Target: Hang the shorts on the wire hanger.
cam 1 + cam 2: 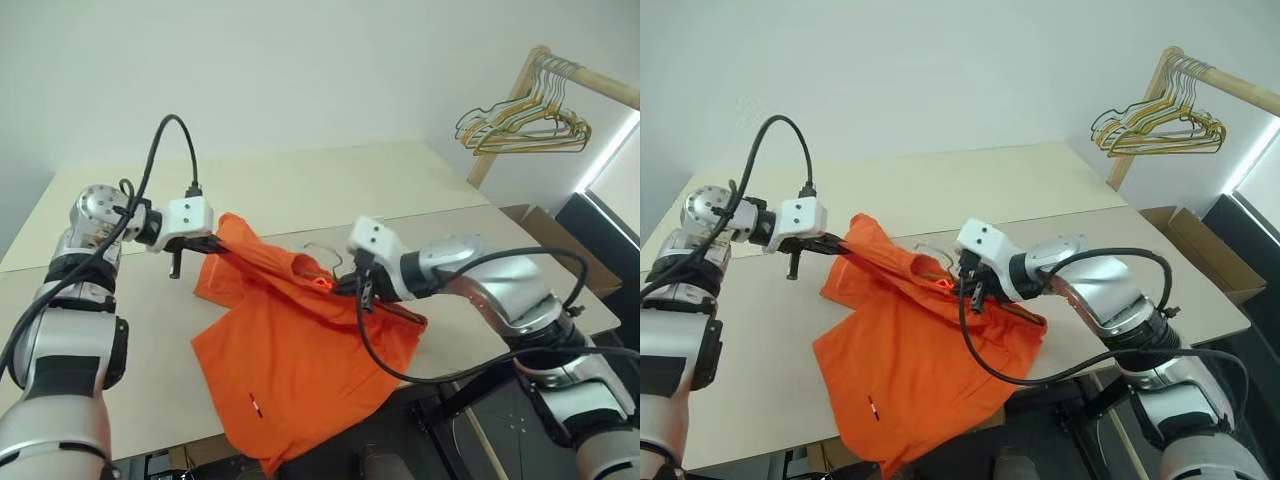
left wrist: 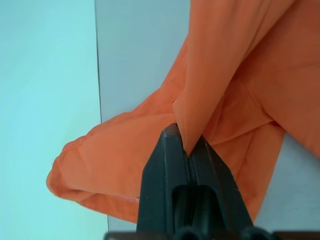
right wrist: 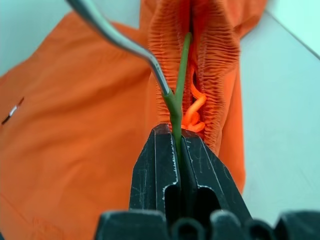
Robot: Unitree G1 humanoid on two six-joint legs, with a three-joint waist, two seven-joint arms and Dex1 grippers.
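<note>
The bright orange shorts (image 1: 290,350) lie spread on the table, one end lifted and stretched between my two grippers. My left gripper (image 1: 215,243) is shut on a fold of the fabric (image 2: 220,75) at the far left corner. My right gripper (image 1: 345,283) is shut on the thin wire hanger (image 3: 176,102). In the right wrist view the wire runs up into the gap of the gathered waistband (image 3: 210,55). Its hook (image 1: 325,255) shows just above the cloth beside the right gripper. The rest of the hanger is hidden in the shorts.
The pale table (image 1: 330,180) is two tops pushed together; the shorts' lower end hangs over its near edge. A bunch of gold wire hangers (image 1: 525,120) hangs from a wooden rail at the far right. A cardboard box (image 1: 555,235) stands beyond the table's right end.
</note>
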